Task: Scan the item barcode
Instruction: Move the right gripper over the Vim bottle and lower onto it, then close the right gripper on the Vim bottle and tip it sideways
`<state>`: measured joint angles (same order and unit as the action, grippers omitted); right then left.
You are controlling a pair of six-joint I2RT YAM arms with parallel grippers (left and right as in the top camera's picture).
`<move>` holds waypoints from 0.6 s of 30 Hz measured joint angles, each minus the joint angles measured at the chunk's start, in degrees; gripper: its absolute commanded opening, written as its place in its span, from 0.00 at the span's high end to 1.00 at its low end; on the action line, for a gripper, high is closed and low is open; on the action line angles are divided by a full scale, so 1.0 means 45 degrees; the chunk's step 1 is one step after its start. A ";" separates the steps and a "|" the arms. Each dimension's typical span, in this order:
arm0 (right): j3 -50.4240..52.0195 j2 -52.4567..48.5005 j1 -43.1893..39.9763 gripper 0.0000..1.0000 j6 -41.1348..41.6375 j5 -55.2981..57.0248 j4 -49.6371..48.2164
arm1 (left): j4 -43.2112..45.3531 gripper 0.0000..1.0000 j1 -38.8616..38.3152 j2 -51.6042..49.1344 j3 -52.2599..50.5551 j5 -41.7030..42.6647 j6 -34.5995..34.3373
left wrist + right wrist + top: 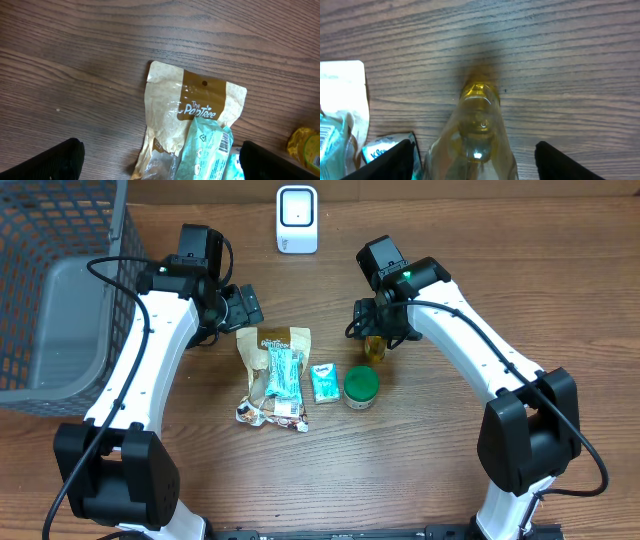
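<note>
Wood-grain tabletop bearing a yellow bottle, right gripper jaws spread astride it, left gripper gaping nearby.

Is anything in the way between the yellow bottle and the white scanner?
Nothing visible does. Only bare table lies between the yellow bottle and the white scanner. The snack bag, tissue pack and green-lidded jar lie off that path, nearer the front.
</note>
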<state>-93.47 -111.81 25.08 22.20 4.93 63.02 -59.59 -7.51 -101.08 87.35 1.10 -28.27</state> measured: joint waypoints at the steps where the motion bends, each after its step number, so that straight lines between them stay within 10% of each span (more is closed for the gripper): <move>1: 0.0000 0.0000 0.0000 0.33 -0.0005 -0.0005 0.0005 | -0.0005 0.00 0.0000 0.0000 0.0000 0.0000 0.0000; 18: 0.0000 0.0131 -0.0044 0.57 -0.0010 -0.0083 0.0136 | 0.0000 0.00 0.0000 0.0000 0.0000 0.0000 0.0000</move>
<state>-93.47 -111.22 24.88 22.15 4.56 63.64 -59.59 -7.51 -101.08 87.35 1.10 -28.27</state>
